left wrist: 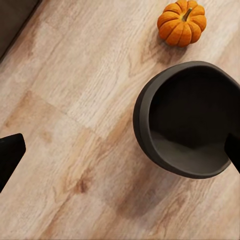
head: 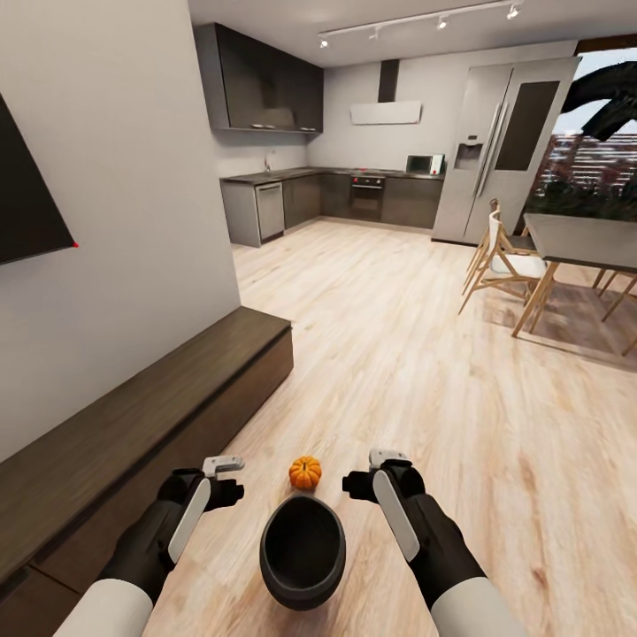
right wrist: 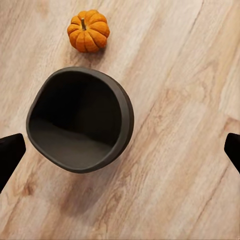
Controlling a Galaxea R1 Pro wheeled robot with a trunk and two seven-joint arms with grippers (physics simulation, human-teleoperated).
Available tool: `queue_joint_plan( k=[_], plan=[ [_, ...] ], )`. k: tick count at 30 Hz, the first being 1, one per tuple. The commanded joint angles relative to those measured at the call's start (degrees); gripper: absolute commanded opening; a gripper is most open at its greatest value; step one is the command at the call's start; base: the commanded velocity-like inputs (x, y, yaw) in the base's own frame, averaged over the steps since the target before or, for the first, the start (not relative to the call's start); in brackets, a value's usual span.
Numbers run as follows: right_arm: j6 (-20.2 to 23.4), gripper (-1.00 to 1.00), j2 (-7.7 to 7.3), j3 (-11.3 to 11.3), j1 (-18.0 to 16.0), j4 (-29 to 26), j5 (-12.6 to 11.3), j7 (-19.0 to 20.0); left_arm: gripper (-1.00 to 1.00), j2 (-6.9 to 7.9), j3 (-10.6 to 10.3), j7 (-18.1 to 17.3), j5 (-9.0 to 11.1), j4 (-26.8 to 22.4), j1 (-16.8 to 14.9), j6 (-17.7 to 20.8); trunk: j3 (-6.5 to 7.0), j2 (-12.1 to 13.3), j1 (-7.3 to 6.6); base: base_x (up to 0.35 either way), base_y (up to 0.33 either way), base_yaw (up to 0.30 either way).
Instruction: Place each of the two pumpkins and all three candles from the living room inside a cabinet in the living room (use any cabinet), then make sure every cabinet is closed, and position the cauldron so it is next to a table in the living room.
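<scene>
A small orange pumpkin [head: 305,472] [left wrist: 182,22] [right wrist: 88,31] sits on the wood floor just beyond the black cauldron [head: 303,550] [left wrist: 187,117] [right wrist: 80,120], which stands empty on the floor between my arms. My left gripper [head: 227,479] [left wrist: 120,152] hovers open above the floor to the cauldron's left. To the cauldron's right, my right gripper [head: 368,473] [right wrist: 120,150] is open too, with nothing held. The long dark-brown cabinet [head: 133,416] runs along the left wall, its fronts flush. The candles are out of view.
A dining table [head: 584,239] with pale wooden chairs [head: 504,265] stands at the right. Open wood floor [head: 398,336] stretches ahead to the grey kitchen units [head: 336,199] and fridge [head: 500,150]. A dark screen [head: 26,195] hangs on the left wall.
</scene>
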Motion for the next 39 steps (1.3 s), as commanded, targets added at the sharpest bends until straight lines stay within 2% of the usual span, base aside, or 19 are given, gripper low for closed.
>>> queue_joint_plan(
  k=[1, 9, 11, 14, 18, 26, 30, 35, 39],
  plan=[
    [0.1, 1.0, 0.0, 0.07, -0.04, 0.17, -0.57, -0.54, 1.0, 0.01, -0.08, 0.55, 0.62, -0.06, -0.03, 0.17, -0.24, -0.44, 0.22, 0.0, 0.0, 0.0],
    [-3.11, 1.0, 0.0, 0.3, -0.23, 4.34, -0.57, -0.5, 1.0, -0.06, -0.08, 0.62, 0.85, 0.04, -0.03, -0.12, -1.67, -3.65, 1.98, 0.0, 0.0, 0.0],
    [-3.42, 1.0, 0.0, 0.33, -0.27, 4.75, -0.57, -0.5, 1.0, -0.14, -0.08, 0.66, 0.83, 0.86, -0.03, -2.12, -2.03, -4.45, 2.42, 0.0, 0.0, 0.0],
    [-3.82, 1.0, 0.0, 0.34, -0.3, 5.28, -0.52, -0.42, 1.0, -1.28, -0.12, 0.66, 0.76, 5.09, -0.03, -6.14, -2.57, -5.66, 3.08, 0.0, 0.0, 0.0],
    [-6.72, 1.0, 0.0, 0.39, -0.58, 7.0, -0.45, -0.41, 1.0, -1.83, -0.13, 0.67, 0.78, 5.76, -0.03, -6.8, -3.29, -7.26, 3.96, 0.0, 0.0, 0.0],
    [-9.1, 1.0, 0.0, 0.52, -1.17, 8.6, -0.2, -0.36, 1.0, -2.43, -0.17, 0.57, 0.81, 5.88, -0.03, -7.71, -4.72, -10.47, 5.71, 0.0, 0.0, 0.0],
    [-10.38, 1.0, 0.0, 0.52, -1.18, 9.18, -0.13, -0.33, 1.0, -4.19, -0.24, 0.5, 0.72, 6.08, -0.03, -10.16, -5.44, -12.07, 6.59, 0.0, 0.0, 0.0],
    [-10.71, 1.0, 0.0, 0.57, -1.18, 9.29, -0.13, -0.32, 1.0, -4.44, -0.13, 0.4, 0.88, 6.09, -0.03, -10.64, -6.34, -14.08, 7.69, 0.0, 0.0, 0.0],
    [-10.8, 1.0, 0.0, 2.59, -1.18, 9.34, -0.29, -0.36, 1.0, -4.46, -0.06, 0.37, 0.89, 6.09, -0.03, -10.65, -7.06, -15.68, 8.57, 0.0, 0.0, 0.0]
  ],
)
